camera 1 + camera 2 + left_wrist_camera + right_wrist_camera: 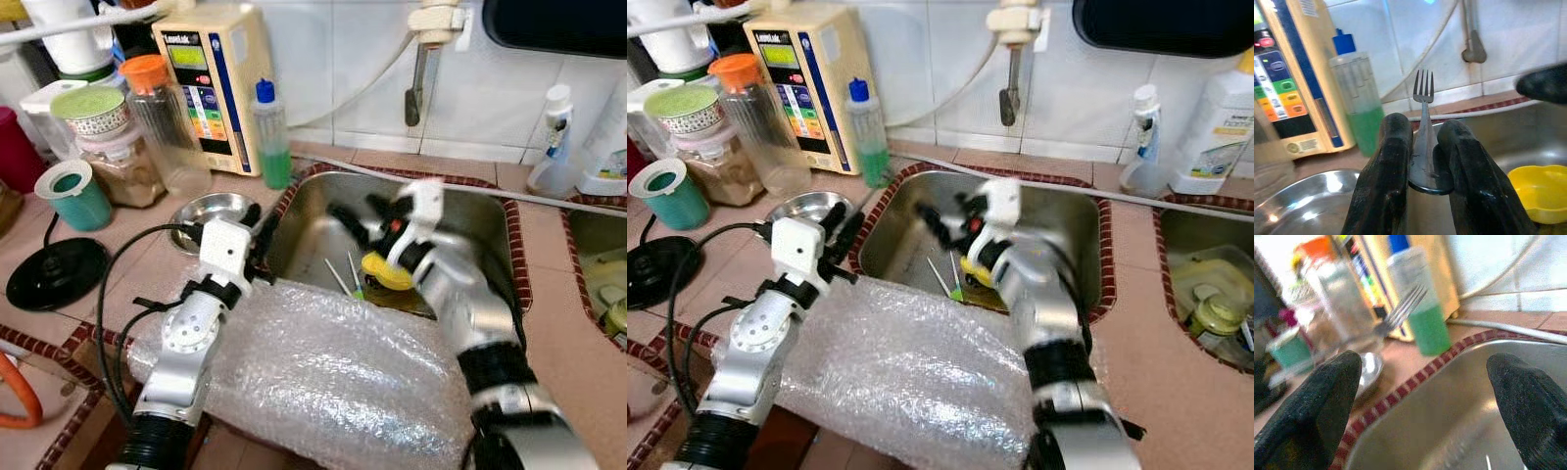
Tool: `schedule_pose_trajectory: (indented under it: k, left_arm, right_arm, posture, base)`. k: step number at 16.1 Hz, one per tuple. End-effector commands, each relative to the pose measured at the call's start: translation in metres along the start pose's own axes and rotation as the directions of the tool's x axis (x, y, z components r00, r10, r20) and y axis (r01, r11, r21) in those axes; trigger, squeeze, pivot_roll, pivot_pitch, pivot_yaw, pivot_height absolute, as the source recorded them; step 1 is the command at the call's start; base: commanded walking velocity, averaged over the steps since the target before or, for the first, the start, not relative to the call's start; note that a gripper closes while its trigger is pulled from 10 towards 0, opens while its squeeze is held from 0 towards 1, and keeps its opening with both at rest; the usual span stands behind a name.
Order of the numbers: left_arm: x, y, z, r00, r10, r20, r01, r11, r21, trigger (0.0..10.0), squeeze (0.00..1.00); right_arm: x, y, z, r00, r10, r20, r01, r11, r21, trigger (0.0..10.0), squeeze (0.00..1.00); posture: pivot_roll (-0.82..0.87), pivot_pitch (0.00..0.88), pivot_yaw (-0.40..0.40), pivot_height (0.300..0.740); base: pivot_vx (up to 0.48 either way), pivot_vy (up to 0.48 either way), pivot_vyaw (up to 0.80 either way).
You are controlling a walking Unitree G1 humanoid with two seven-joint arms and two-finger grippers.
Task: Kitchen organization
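Two grippers over the sink [490, 220]: left gripper [1422, 161] jaws clamping an upright fork [1423, 127], right gripper [1425, 391] jaws wide.

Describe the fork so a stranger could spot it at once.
Start at the steel sink and go to its left rim, where the left gripper hovers. Clamped between its black fingers is a slim silver metal fork, tines up, the one utensil held in the air.
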State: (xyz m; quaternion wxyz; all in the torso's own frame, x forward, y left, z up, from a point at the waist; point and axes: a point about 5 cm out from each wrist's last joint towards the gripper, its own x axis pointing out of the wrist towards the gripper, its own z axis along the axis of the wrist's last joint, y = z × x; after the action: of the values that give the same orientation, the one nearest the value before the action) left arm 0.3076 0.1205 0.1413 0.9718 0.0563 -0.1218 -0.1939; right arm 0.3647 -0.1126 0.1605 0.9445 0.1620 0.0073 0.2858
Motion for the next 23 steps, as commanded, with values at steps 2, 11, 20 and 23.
schedule_pose_trajectory:
  k: [2,11,20,23]
  left_arm:
    - [0.005,-0.007,0.008,0.998,-0.046,0.034,0.045,0.999,0.005,0.0,0.0]
    - [0.014,-0.036,0.008,0.989,-0.139,0.055,0.142,0.989,-0.044,0.0,0.0]
    - [0.016,-0.038,0.009,0.988,-0.141,0.063,0.144,0.988,-0.051,0.0,0.0]
    - [0.016,-0.038,0.008,0.988,-0.139,0.062,0.143,0.989,-0.049,0.0,0.0]
  right_arm:
    - [0.009,0.0,0.004,0.999,-0.039,0.014,0.038,0.996,0.076,10.0,0.0]
    - [0.027,0.005,-0.001,0.999,-0.041,-0.013,0.043,0.969,0.243,10.0,0.0]
    - [0.038,0.013,-0.003,0.999,-0.03,-0.02,0.035,0.935,0.352,0.0,0.0]
    - [0.041,0.016,-0.005,0.999,-0.032,-0.033,0.041,0.931,0.363,0.0,0.0]
  posture:
    - [0.11,0.0,0.095,0.74]
    - [0.1,0.0,0.095,0.74]
    - [0.1,0.0,0.092,0.74]
    - [0.1,0.0,0.094,0.74]
  base:
    - [0.0,0.0,0.0]
    - [0.0,0.0,0.0]
    - [0.0,0.0,0.0]
    - [0.0,0.0,0.0]
